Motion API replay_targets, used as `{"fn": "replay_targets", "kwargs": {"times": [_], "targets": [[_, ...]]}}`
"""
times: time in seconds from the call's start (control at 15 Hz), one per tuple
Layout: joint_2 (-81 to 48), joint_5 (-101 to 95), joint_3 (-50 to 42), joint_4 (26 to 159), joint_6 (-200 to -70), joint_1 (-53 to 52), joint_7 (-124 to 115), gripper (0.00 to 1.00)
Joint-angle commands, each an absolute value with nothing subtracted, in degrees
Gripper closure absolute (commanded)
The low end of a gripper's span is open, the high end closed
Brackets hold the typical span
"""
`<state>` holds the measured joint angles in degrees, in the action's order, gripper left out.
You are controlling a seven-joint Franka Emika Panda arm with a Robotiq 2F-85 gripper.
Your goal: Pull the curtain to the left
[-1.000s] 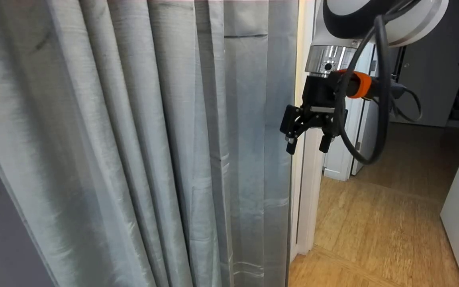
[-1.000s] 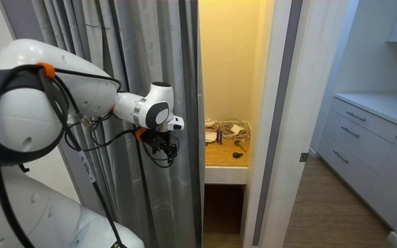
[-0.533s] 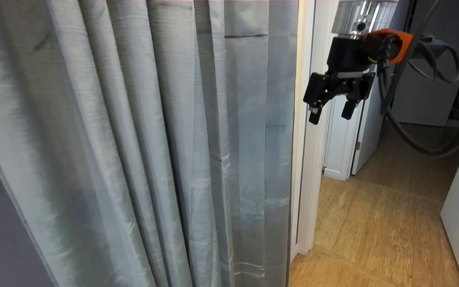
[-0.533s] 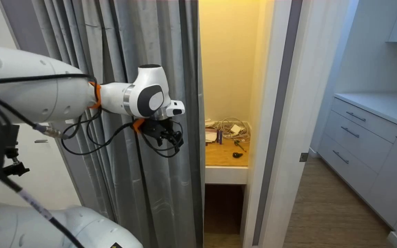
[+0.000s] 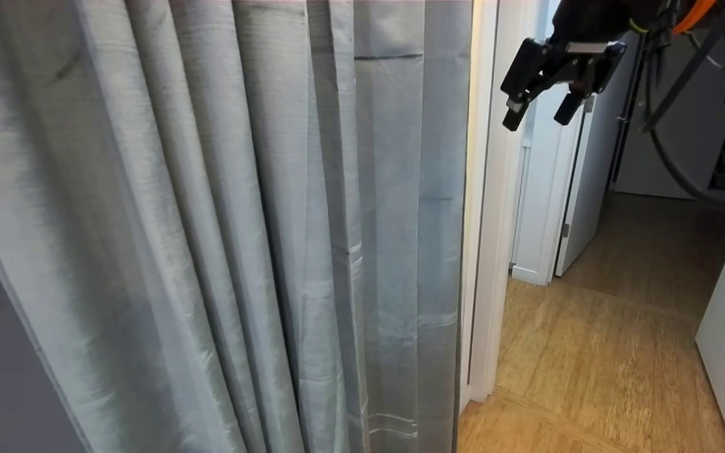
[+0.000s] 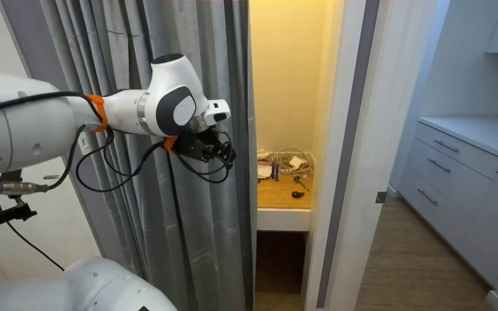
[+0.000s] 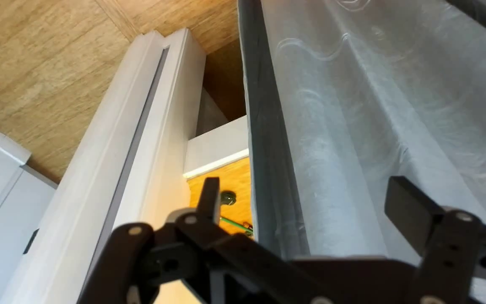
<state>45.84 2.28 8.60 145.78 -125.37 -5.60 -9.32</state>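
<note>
The Robotiq gripper (image 5: 539,115) stands with its two fingers wide apart, holding nothing. The pleated grey-blue curtain (image 7: 340,143) hangs beyond the fingertips, apart from them, partly covered in the wrist view by the gripper's blurred dark body. Past one fingertip only part of a thin green rod (image 7: 235,223) shows. In an exterior view the Panda arm (image 6: 46,125) above the gripper runs out of sight, and a black cable (image 6: 215,182) beside the fingers makes them hard to read.
</note>
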Motion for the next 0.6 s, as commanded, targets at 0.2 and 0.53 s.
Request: {"fn": "replay_targets", "kwargs": {"times": [0.2,0.53], "targets": [[45.21,2.4,8.73,145.67,-125.25,-5.45,-9.23,0.0],[45.21,2.4,8.73,145.67,-125.25,-5.45,-9.23,0.0]]}}
